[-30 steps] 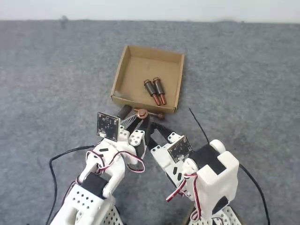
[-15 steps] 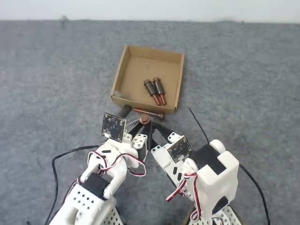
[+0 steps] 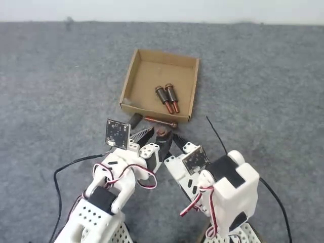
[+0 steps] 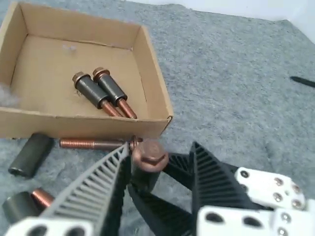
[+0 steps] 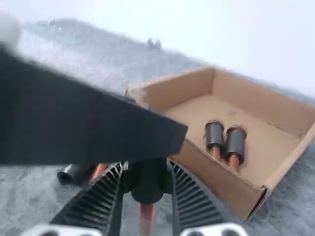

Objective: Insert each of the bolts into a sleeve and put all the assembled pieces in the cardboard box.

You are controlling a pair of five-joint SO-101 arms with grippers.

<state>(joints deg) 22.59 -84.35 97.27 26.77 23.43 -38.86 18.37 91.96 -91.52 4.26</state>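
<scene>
My right gripper (image 5: 146,173) is shut on a dark sleeve (image 5: 147,182) with a copper bolt through it, whose thread end (image 5: 144,216) pokes out below. The bolt's head (image 4: 147,155) (image 3: 162,132) sits on top of the sleeve. My left gripper (image 4: 160,153) (image 3: 152,137) is open around it, with one ribbed finger (image 4: 98,189) beside the head. Two assembled pieces (image 3: 168,99) (image 4: 101,92) lie in the cardboard box (image 3: 129,83). In front of the box lie a loose bolt (image 3: 161,121) (image 4: 93,144) and a loose sleeve (image 3: 135,120) (image 4: 30,154).
Another sleeve with a copper end showing (image 4: 22,205) lies on the grey carpet (image 3: 263,91) close to my left gripper. A black cable (image 3: 215,136) runs by the right arm. The carpet is open to the left and right of the box.
The held bolt and sleeve have stayed in front of the box. The left wrist moved a little, then drew back slightly. Box and loose parts stayed put.
</scene>
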